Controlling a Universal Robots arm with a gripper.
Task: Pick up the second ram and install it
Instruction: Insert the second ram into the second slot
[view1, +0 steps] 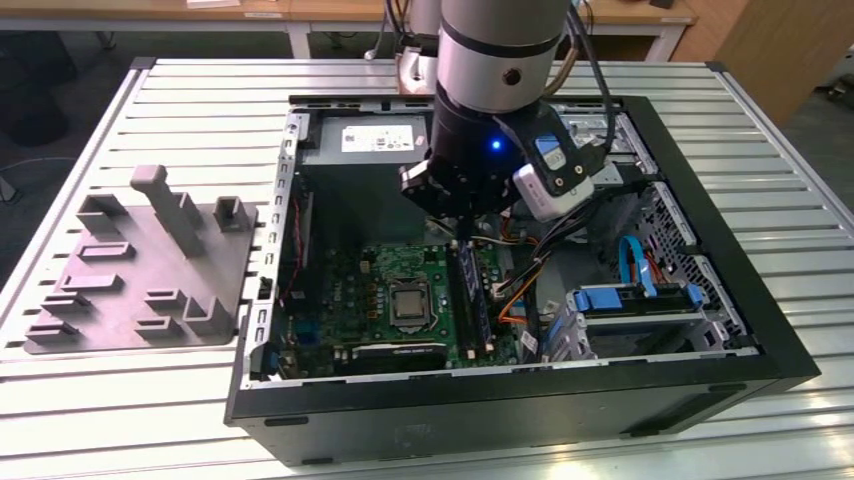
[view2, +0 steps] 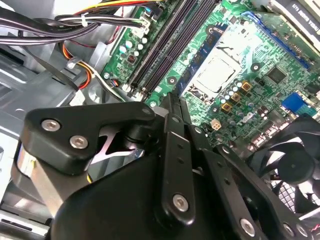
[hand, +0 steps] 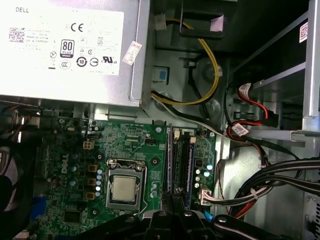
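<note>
As one gripper (view1: 461, 222) hovers, one motherboard (view1: 378, 268) — green.

The computer case (view1: 507, 410) lies on the table (view1: 174, 100), with the fixture (view1: 134, 300) at the exterior view's left.

motherboard (view1: 387, 275) green | case (view1: 534, 410) black | power supply (hand: 75, 90) grey, white label | table (view1: 134, 400) ribbed silver | jaws black

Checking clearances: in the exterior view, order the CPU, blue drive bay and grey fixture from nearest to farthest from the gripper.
From the gripper:
1. CPU, inside the case, close beside it.
2. Blue drive bay, toward the exterior view's right.
3. Grey fixture, outside the case, at the exterior view's left.
</note>
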